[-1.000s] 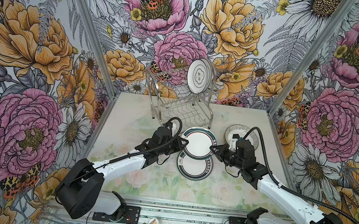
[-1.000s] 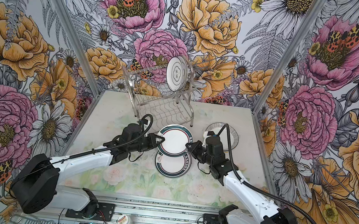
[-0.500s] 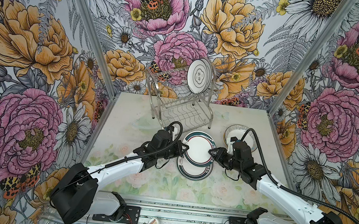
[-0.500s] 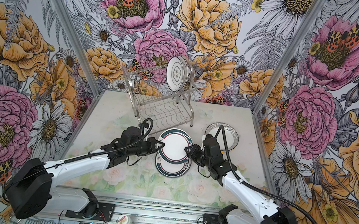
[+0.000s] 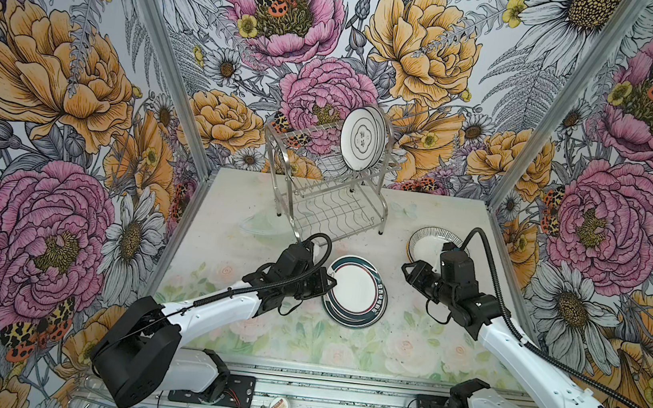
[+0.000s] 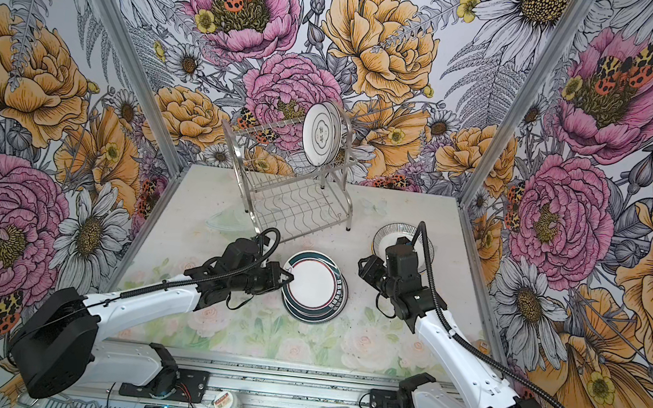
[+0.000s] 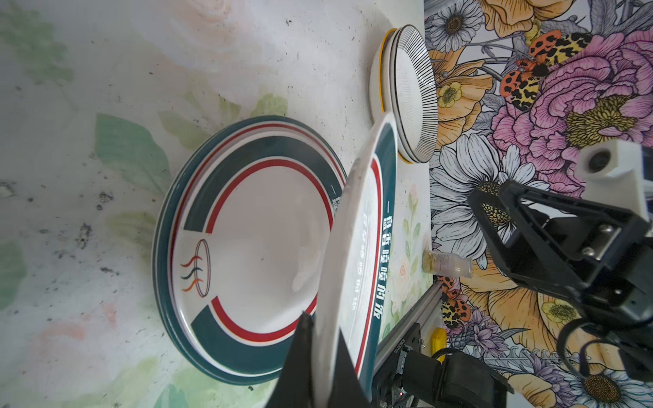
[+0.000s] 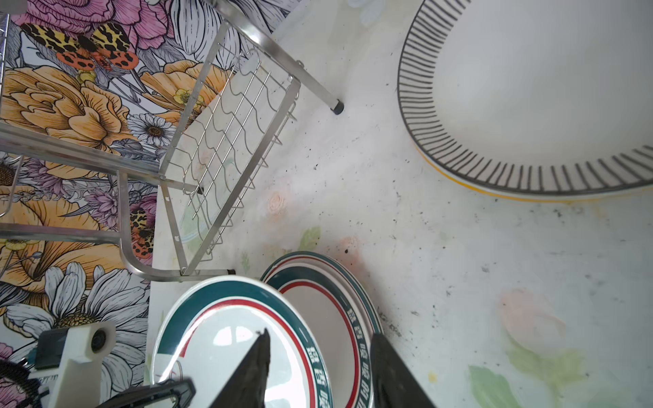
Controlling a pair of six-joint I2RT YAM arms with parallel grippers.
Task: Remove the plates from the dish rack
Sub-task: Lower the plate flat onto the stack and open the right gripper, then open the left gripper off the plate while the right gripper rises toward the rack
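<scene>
At the middle of the table (image 5: 404,348), a teal-banded plate (image 7: 371,229) is clamped by its rim in the left gripper (image 5: 327,284). It is held tilted over the stack of matching plates (image 5: 349,321), presumably for lowering flat onto them. The right gripper (image 5: 408,274) is positioned just beside the stack, jaws partly apart and empty, judged clear of that path. Striped plates (image 5: 425,241) are piled near the right edge. Plates, the front one with a cloud emblem, are stood in the upper tier of the dish rack (image 5: 340,211) at the far edge. Whether the tilted plate's far rim touches the stack cannot be told. The stack cannot be counted, and the striped pile is partly covered by the right arm in both top views.
</scene>
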